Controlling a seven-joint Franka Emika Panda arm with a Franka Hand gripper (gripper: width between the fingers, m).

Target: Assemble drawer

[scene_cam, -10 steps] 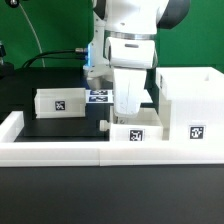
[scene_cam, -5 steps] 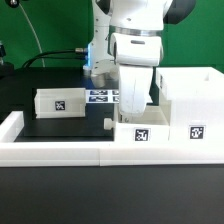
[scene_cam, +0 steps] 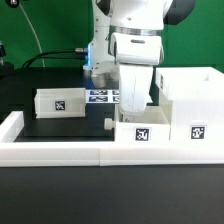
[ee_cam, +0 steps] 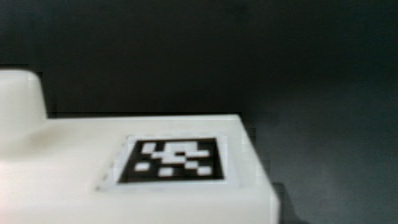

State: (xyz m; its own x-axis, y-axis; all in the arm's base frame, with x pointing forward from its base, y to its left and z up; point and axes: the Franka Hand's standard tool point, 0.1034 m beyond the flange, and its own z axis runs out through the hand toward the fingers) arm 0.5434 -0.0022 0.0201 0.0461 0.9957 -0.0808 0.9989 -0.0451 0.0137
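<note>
A small white tray (scene_cam: 140,131) with a tag and a knob (scene_cam: 107,124) stands at the front, touching the large boxy shell (scene_cam: 190,108) on the exterior view's right. My gripper (scene_cam: 135,113) reaches down onto this tray from above and appears shut on its wall; the fingertips are hidden. The wrist view shows the tray's tagged face (ee_cam: 175,160) and its knob (ee_cam: 18,112) very close, with no fingers visible. A second small tray (scene_cam: 60,101) sits apart on the exterior view's left.
Long low white border blocks run along the front (scene_cam: 70,152) and the left (scene_cam: 10,126) of the black table. The marker board (scene_cam: 100,96) lies behind the gripper. Cables and the arm's base stand at the back.
The gripper and the front tray have shifted together slightly toward the exterior view's right, up to the shell. Over the last half second nothing has visibly moved.
</note>
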